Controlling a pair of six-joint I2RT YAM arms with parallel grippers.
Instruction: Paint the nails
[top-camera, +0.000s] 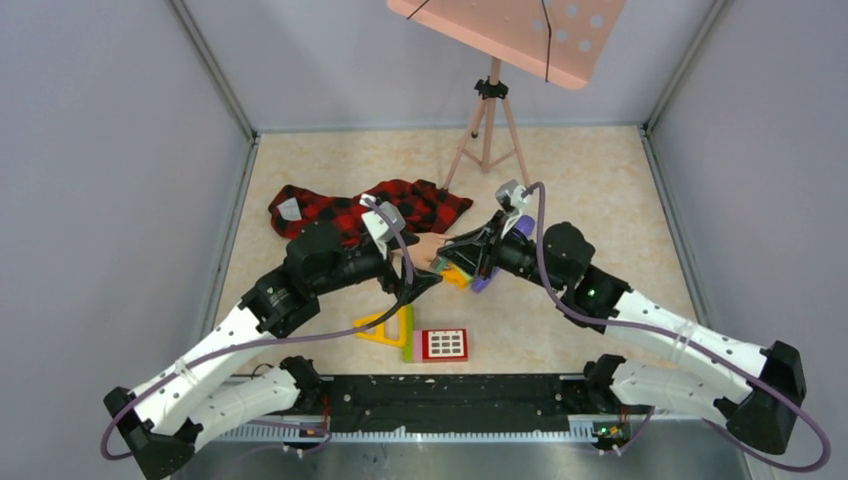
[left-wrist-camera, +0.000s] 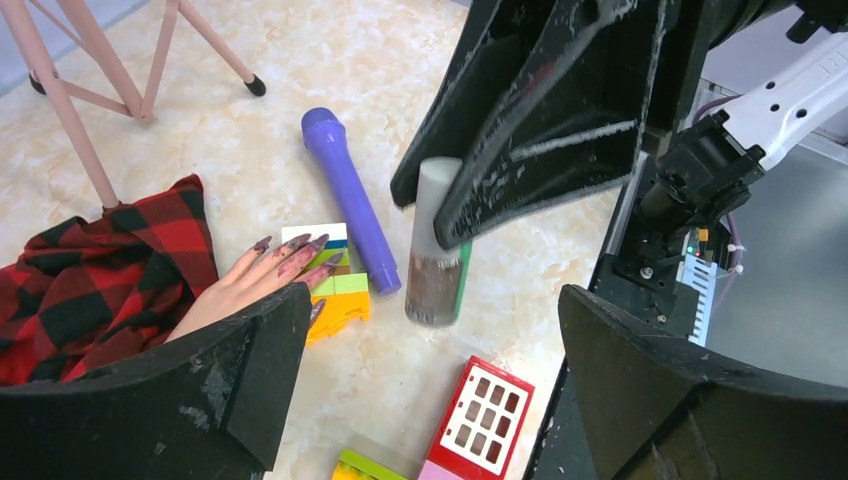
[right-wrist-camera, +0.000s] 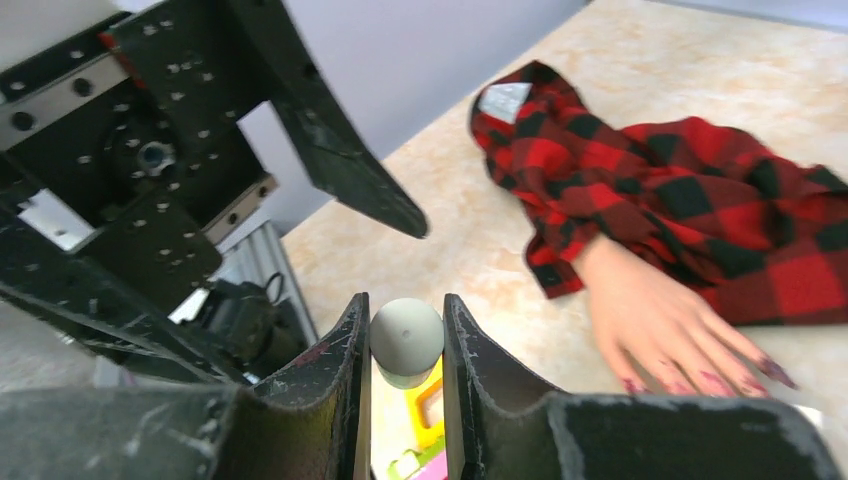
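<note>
Clamping a grey-topped cylinder between its jaws, the right gripper hovers near the mannequin hand with purplish nails; left gripper jaws spread wide, empty.

Top external: fixed high behind both bases, facing down and forward over the whole desk.
Left wrist: low, close, looking rightward across it between its own jaws.
Right wrist: low, close, looking leftward past its own jaws.
Shared by all three: hand, sleeve.
Shared by both wrist views: bottle.
</note>
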